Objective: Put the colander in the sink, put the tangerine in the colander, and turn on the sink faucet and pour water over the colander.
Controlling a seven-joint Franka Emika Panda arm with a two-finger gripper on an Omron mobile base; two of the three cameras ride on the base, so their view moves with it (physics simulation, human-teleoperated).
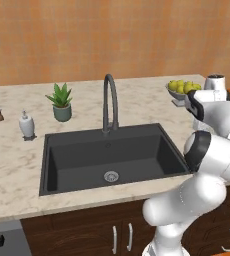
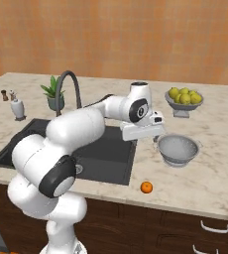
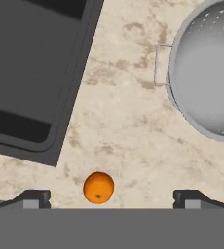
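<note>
The gripper (image 3: 109, 197) is held wide open over the counter (image 3: 128, 121). The colander (image 3: 206, 73) is seen at the upper right, the tangerine (image 3: 99, 187) at the bottom, the sink (image 3: 31, 73) at the upper left

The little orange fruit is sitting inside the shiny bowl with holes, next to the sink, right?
Not quite. The tangerine is not inside the colander; it sits on the counter by itself, apart from the colander. The right base view shows the gap between them. The colander is indeed next to the sink.
</note>
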